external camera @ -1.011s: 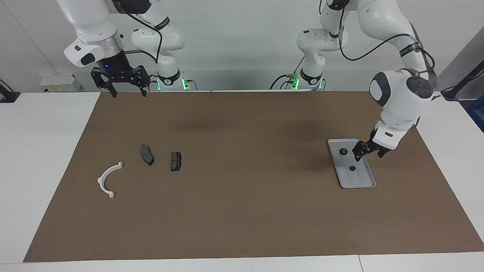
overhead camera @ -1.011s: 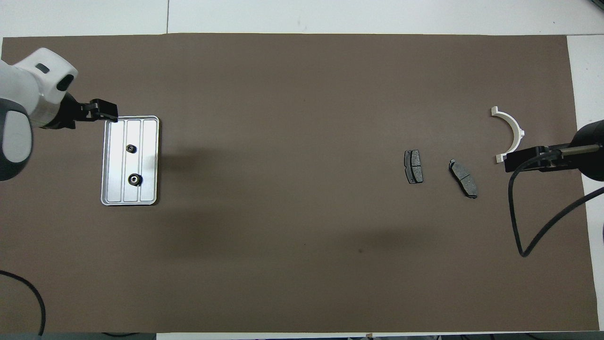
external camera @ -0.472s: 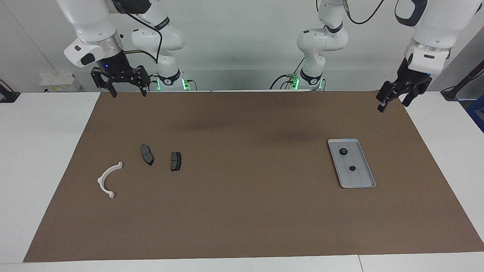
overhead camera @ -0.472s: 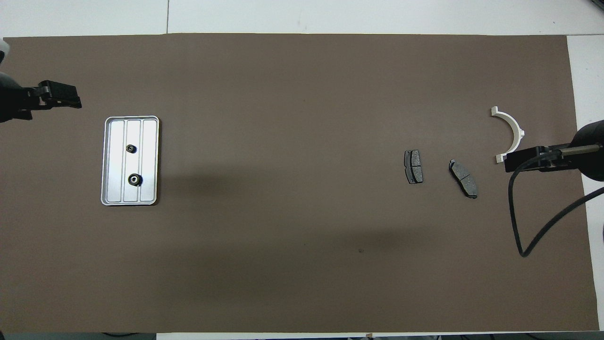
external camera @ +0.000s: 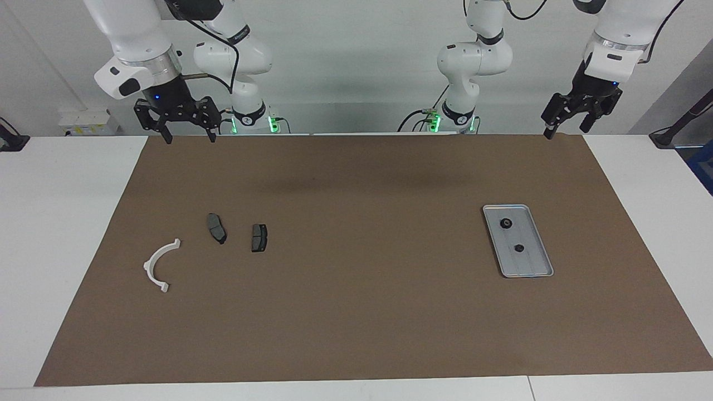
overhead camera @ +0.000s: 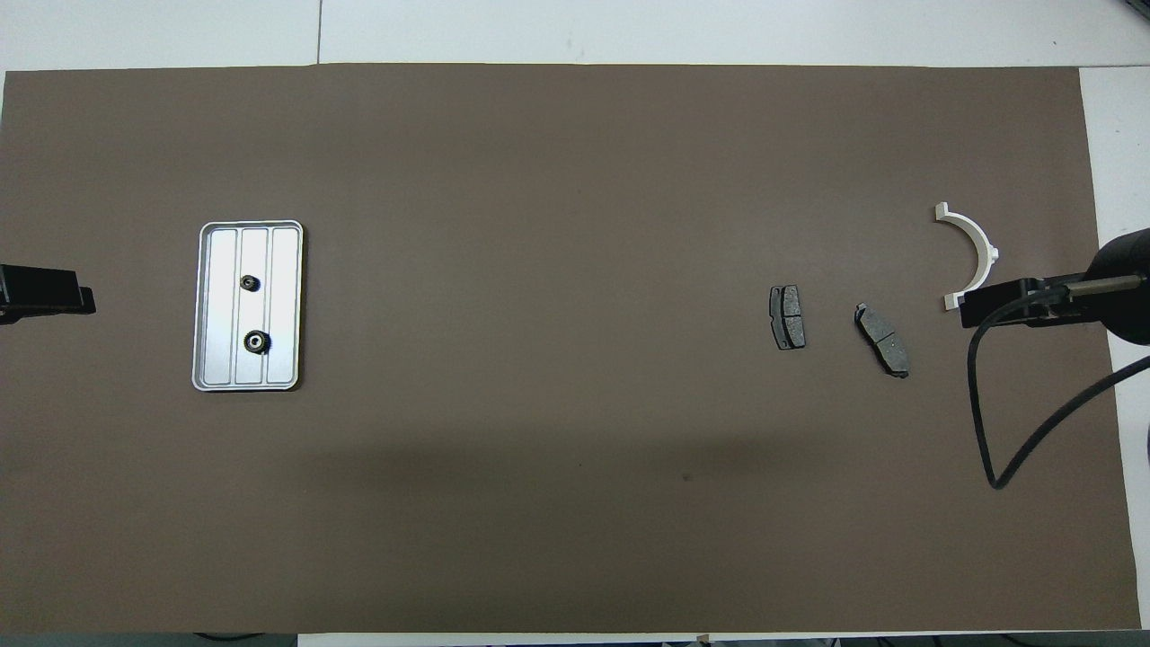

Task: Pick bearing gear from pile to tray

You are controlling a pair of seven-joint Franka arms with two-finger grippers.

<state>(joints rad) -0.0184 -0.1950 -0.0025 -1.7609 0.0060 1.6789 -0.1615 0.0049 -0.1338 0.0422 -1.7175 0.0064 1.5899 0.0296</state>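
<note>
The shallow silver-grey metal tray (external camera: 518,240) lay on the brown mat (external camera: 356,312) toward the left arm's end of the table, with two small black round gears (external camera: 506,224) (external camera: 518,248) resting apart inside it, one nearer the robots than the other. Toward the right arm's end lay a white half-ring bracket (external camera: 160,265) and two dark grey brake-pad plates (external camera: 216,228) (external camera: 259,238), near one another. The left gripper (external camera: 568,125) hung raised over the mat's outer edge at its own end, fingers apart and empty, while the right gripper (external camera: 187,135) waited raised over its own corner of the mat, fingers likewise apart and empty.
</note>
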